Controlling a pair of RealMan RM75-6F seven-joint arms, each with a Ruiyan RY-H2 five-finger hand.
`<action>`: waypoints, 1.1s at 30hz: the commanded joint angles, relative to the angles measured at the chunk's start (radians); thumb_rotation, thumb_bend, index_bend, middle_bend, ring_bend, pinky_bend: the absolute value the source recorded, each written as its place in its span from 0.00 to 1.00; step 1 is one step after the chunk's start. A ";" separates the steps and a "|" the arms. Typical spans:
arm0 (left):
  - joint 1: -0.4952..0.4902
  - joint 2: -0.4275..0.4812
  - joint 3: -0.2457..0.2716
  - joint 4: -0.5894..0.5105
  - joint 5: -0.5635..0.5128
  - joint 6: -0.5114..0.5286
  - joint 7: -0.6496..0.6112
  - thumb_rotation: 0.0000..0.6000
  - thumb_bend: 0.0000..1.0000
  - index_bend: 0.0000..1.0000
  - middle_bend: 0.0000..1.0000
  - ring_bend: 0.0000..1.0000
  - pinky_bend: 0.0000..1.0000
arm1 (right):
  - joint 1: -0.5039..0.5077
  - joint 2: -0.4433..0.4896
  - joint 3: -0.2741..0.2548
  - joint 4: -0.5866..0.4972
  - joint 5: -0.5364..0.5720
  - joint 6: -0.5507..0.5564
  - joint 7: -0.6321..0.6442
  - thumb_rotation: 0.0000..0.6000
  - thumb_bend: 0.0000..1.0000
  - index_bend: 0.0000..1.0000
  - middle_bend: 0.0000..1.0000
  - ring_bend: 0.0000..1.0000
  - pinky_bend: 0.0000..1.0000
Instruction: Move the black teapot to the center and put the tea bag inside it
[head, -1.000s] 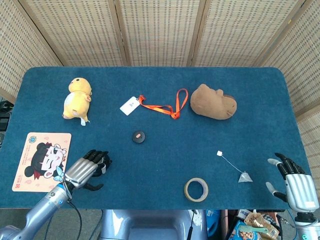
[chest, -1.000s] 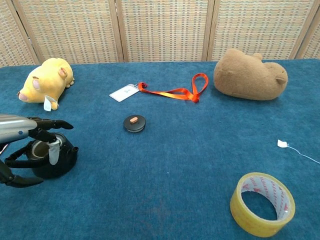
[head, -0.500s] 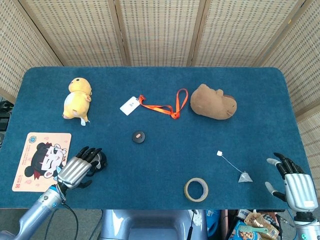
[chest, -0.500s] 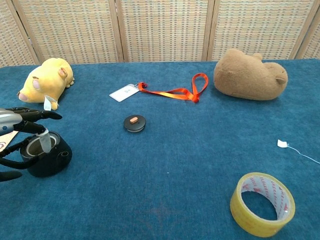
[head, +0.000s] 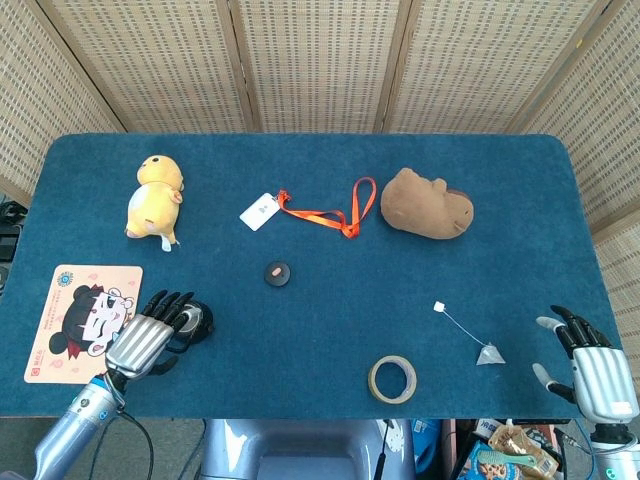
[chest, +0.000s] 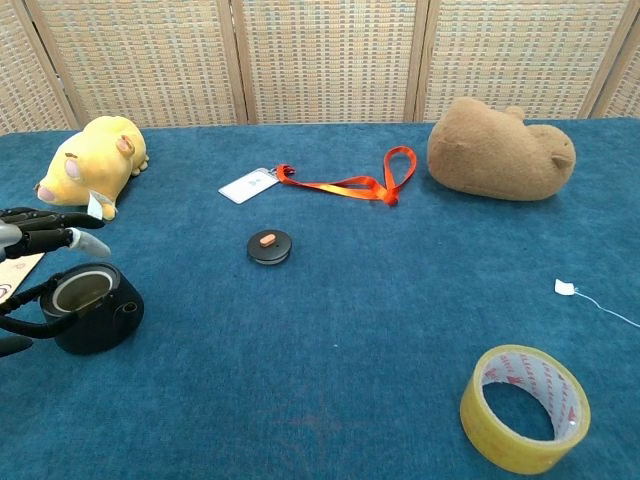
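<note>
Black teapot (chest: 92, 310) near front-left surface (head: 330, 330) edge, lidless, left hand (head: 150, 335) spread beside it, tea bag (head: 489, 354) front-right, right hand (head: 590, 368) spread.

Left robot hand (head: 148, 335) low at the near-left tabletop edge, fingers spread and extended forward, holding nothing; right robot hand (head: 590, 365) at the near-right corner, fingers apart, likewise holding nothing

Head view: high above, looking steeply down on the whole desk (head: 320, 330). Chest view: low and near, looking across the surface toward the screens (chest: 320, 60). Shared by both: teapot (chest: 92, 308), lid (head: 277, 272), lanyard (chest: 345, 182), plush toys, tape roll (head: 393, 379).
</note>
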 joint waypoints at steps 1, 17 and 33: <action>0.032 -0.031 0.000 0.046 0.004 0.035 0.001 1.00 0.30 0.12 0.00 0.00 0.00 | 0.000 0.001 -0.001 0.002 0.000 -0.001 0.003 1.00 0.37 0.32 0.27 0.25 0.41; 0.079 -0.165 -0.029 0.238 0.057 0.080 -0.065 1.00 0.30 0.10 0.00 0.00 0.00 | 0.002 0.001 0.002 -0.001 -0.002 0.002 0.003 1.00 0.37 0.32 0.27 0.25 0.41; 0.089 -0.227 -0.060 0.326 0.121 0.117 -0.202 1.00 0.30 0.14 0.00 0.00 0.00 | -0.003 0.000 0.002 0.011 0.003 0.007 0.019 1.00 0.37 0.32 0.27 0.25 0.41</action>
